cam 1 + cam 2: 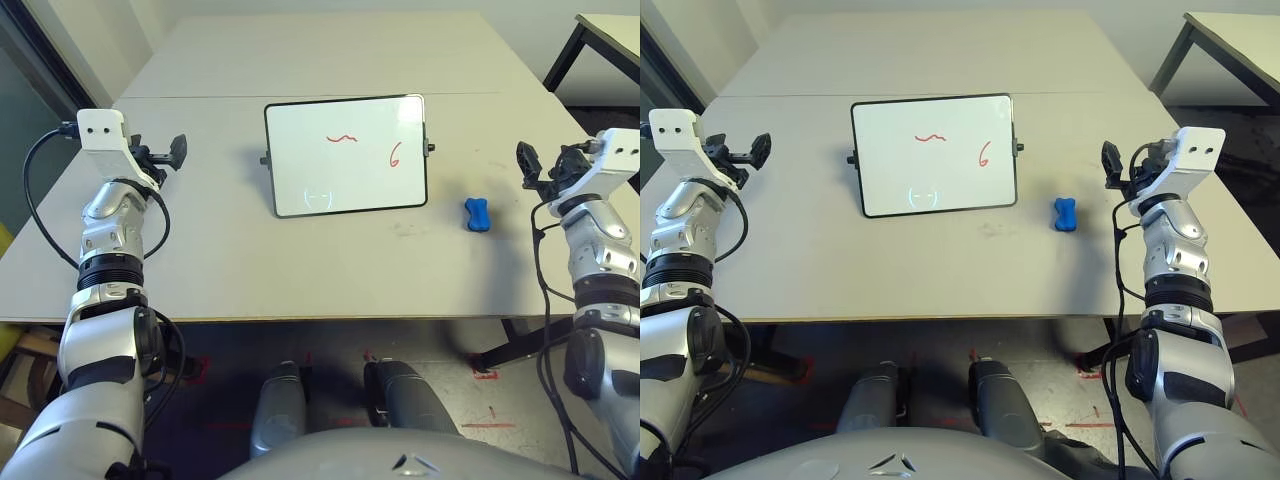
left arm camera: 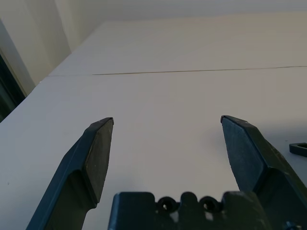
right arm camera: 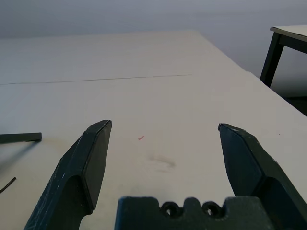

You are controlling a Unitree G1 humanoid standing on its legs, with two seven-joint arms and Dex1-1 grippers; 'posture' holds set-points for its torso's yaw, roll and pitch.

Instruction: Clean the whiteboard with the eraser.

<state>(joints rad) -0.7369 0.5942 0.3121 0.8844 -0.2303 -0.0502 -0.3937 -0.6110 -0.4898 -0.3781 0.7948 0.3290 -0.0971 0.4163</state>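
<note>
Whiteboard point(image 1: 346, 155): we see red scribbles.
Eraser point(image 1: 478, 215): just right of it.
Our left gripper point(image 2: 167, 125): wide, empty.
Our right gripper point(image 3: 164, 128): wide, empty.

table point(image 1: 200, 250): pale grey | whiteboard point(image 1: 346, 155) at centre | eraser point(image 1: 478, 215) to its right, apart

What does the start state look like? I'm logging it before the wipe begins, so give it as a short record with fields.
whiteboard: stands at the table's centre, red squiggle and a red mark like a 6 on it
eraser: on the table, to the right of the board, apart from it
left gripper: open, holding nothing, over bare table left of the board
right gripper: open, holding nothing, right of the eraser
table: pale, a seam across it behind the board
task state: marks not yet wiped, eraser untouched
</note>
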